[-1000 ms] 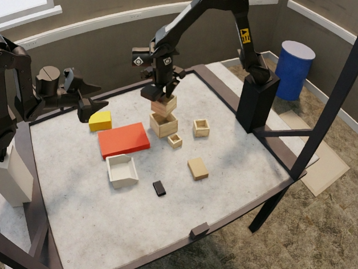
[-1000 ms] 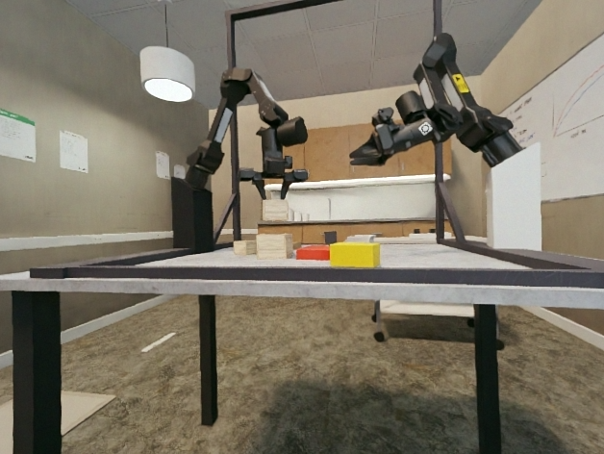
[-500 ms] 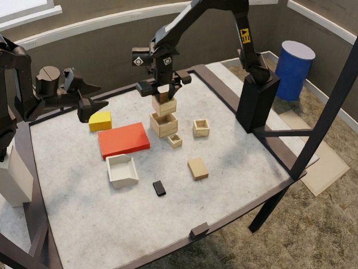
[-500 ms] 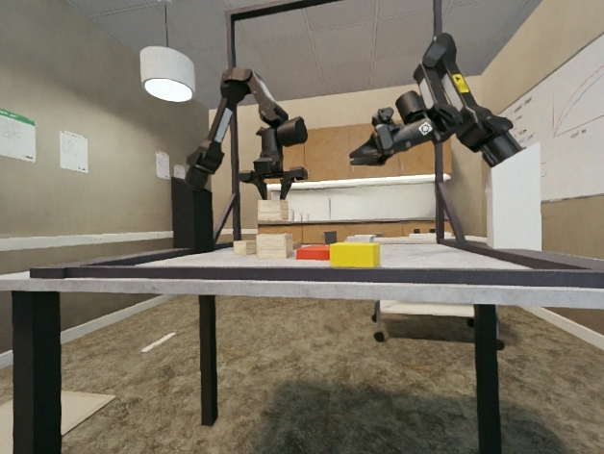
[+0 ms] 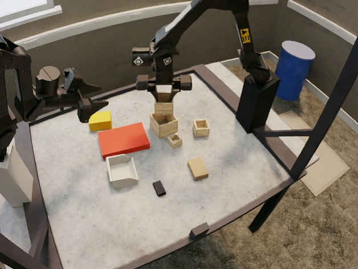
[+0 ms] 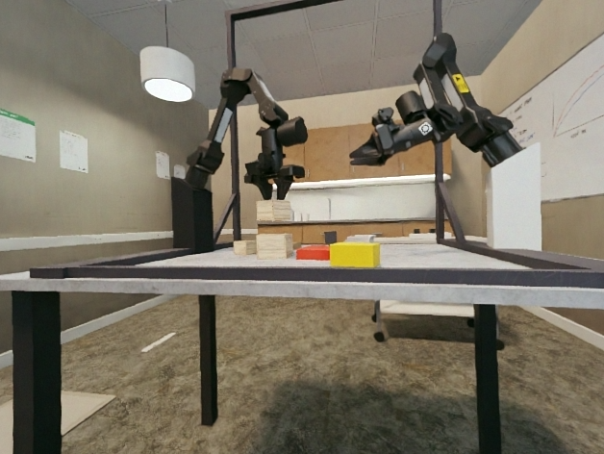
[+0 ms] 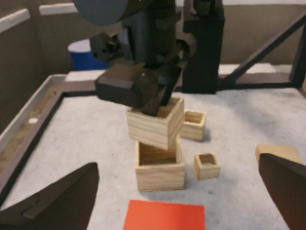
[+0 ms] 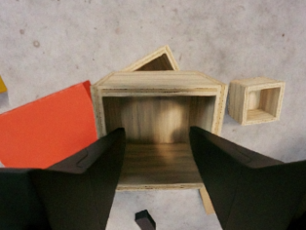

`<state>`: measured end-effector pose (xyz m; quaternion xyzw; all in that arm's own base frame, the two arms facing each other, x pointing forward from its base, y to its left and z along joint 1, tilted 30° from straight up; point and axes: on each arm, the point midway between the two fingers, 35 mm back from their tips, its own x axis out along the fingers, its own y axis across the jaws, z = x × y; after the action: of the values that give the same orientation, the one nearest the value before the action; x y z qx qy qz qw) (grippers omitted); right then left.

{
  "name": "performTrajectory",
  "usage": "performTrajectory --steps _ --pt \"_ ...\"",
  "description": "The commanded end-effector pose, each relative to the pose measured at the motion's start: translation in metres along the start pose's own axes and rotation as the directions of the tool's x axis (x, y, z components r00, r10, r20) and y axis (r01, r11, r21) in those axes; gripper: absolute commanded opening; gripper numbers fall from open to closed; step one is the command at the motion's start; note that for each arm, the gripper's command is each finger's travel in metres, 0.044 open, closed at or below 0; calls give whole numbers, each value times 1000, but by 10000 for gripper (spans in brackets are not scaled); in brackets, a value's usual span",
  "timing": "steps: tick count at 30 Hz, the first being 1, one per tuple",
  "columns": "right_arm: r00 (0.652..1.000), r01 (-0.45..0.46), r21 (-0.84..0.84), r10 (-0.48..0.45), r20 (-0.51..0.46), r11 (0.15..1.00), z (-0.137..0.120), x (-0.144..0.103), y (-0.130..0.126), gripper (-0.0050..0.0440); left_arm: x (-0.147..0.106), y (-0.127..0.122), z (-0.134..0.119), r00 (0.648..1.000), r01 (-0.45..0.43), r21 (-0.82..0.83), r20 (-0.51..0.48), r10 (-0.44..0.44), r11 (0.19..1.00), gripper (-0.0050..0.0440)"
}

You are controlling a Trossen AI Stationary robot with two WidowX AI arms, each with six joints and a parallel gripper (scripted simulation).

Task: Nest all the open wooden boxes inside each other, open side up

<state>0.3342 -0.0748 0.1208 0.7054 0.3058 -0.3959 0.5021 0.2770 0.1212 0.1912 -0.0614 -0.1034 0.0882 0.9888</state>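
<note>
Right now, the right jaws (image 5: 163,100) (image 6: 273,198) bear a wooden box (image 5: 163,108) (image 6: 273,211) (image 7: 151,131) (image 8: 161,83) in the air, their tips partly spread inside its upward-facing opening. Below it, with a gap between, the biggest box (image 5: 167,128) (image 6: 274,246) (image 7: 160,177) (image 8: 148,62) sits flat on the surface (image 5: 101,225) (image 6: 415,253) (image 7: 83,141) (image 8: 219,29), open side up.

The smallest box (image 5: 173,143) (image 7: 209,172) rests just beside the biggest one, and another small box (image 5: 201,133) (image 6: 243,247) (image 7: 192,132) (image 8: 238,102) stands a little apart, toward the right arm's base. Both are upright with their openings up, so none of the four boxes is nested.

The left jaws (image 5: 104,94) (image 6: 351,158) are wide apart with nothing between them, raised near the yellow block (image 5: 100,121) (image 6: 355,254) (image 8: 2,85). A flat red block (image 5: 124,138) (image 6: 314,252) (image 7: 163,216) (image 8: 49,124) lies between the yellow block and a white bin (image 5: 124,182). Farther from the yellow block, a small black block (image 5: 159,188) (image 8: 145,220) and a tan block (image 5: 198,168) (image 7: 279,152) (image 8: 207,201) lie apart from each other.
</note>
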Motion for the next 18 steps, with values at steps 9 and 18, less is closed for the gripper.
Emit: performTrajectory --steps 9,18 --pt "1000 -24 358 25 1 934 -2 -7 6 283 0 1 1 1000 -1 -2 2 1 1000 400" --pt "1000 -20 629 25 1 777 -2 -7 6 283 0 1 1 1000 -1 -2 2 1 1000 400"
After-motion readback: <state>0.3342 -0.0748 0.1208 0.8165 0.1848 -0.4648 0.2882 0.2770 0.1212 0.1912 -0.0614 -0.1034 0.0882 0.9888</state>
